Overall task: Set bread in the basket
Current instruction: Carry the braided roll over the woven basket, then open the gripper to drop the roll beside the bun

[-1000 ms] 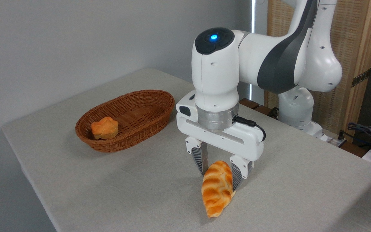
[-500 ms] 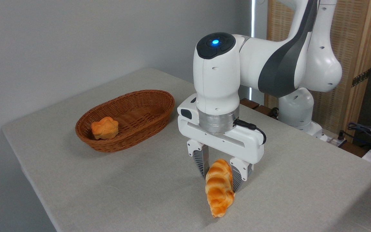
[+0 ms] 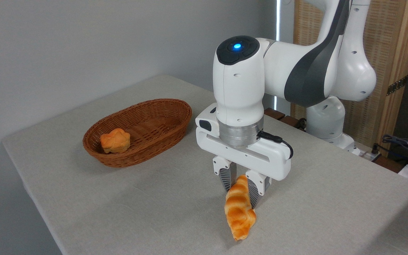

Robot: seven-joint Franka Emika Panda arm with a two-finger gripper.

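The braided golden-orange bread point(image 3: 239, 210) lies on the grey table, one pointed end toward the camera. My gripper point(image 3: 239, 193) points straight down over the loaf's far half, its fingers pressed against both sides and squeezing it narrow. The bread still rests on the table. The oval brown wicker basket point(image 3: 165, 131) stands to the left and farther back, well apart from the gripper.
A small round lumpy orange bun point(image 3: 115, 140) sits in the basket's near-left end. The table point(image 3: 83, 198) runs on in front of the loaf and ends at the left. The arm's base and cables are at the back right.
The fingers have closed in on the bread, pinching it narrower. The loaf has turned slightly, its near tip swinging right. The arm has lowered a little.
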